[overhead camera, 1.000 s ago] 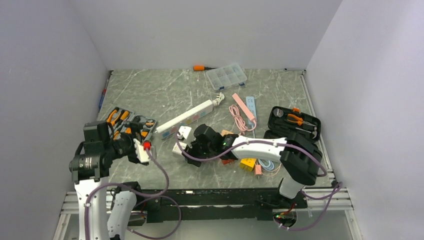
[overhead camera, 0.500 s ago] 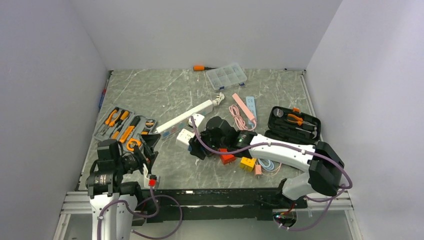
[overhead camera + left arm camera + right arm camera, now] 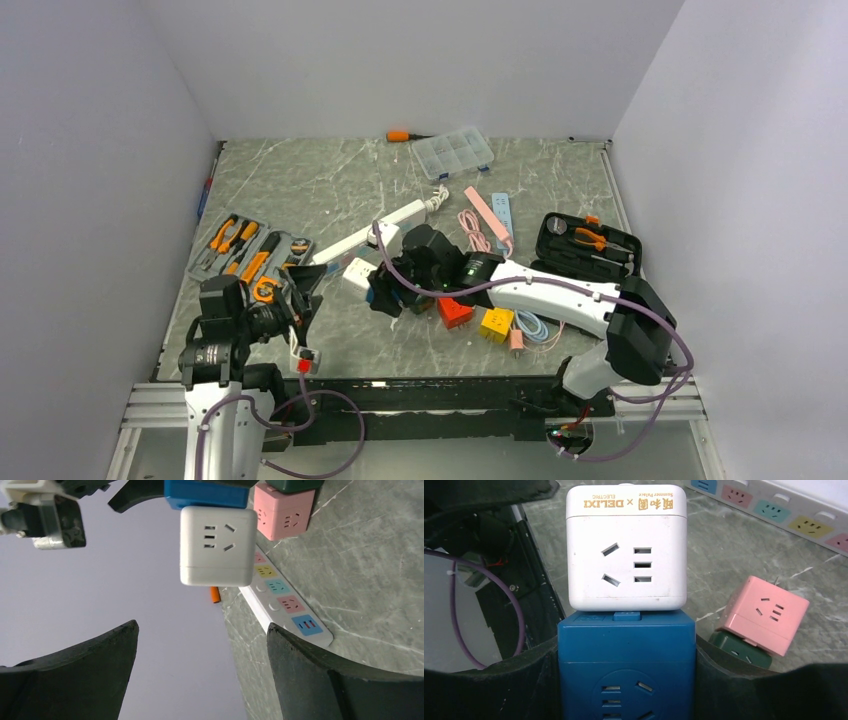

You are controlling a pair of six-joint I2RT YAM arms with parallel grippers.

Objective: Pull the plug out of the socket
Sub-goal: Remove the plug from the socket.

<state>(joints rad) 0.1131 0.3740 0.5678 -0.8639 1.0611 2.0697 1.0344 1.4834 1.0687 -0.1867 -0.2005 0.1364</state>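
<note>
Fingers [image 3: 499,680] of the right gripper [image 3: 626,675] are clamped on the two sides of a blue cube adapter [image 3: 626,650] at the bottom centre of the right wrist view. A white cube adapter [image 3: 626,555] sits joined to the blue one's far face, with its outlet slots facing the camera. Lower right of that pair, a pink cube [image 3: 764,612] rests beside a dark green cube [image 3: 736,652] on the marble-grey table [image 3: 724,565].

At the lower left of the overhead view the left gripper [image 3: 297,298] hangs with its fingers [image 3: 75,680] spread wide, nothing between them. Its camera looks at the white adapter's slotted face.

Just beyond the held pair lies a long white strip running diagonally across the middle of the overhead view. Its pastel outlet faces show at the upper right of the right wrist view. The white adapter is held up in the air, clear of the strip.

A red cube [image 3: 455,312] and a yellow cube [image 3: 495,324] lie under the right arm. A tool tray [image 3: 250,255] sits mid-left and a black tool case [image 3: 588,245] mid-right. Farthest back are a clear organiser box [image 3: 453,152] and an orange screwdriver [image 3: 400,135].
</note>
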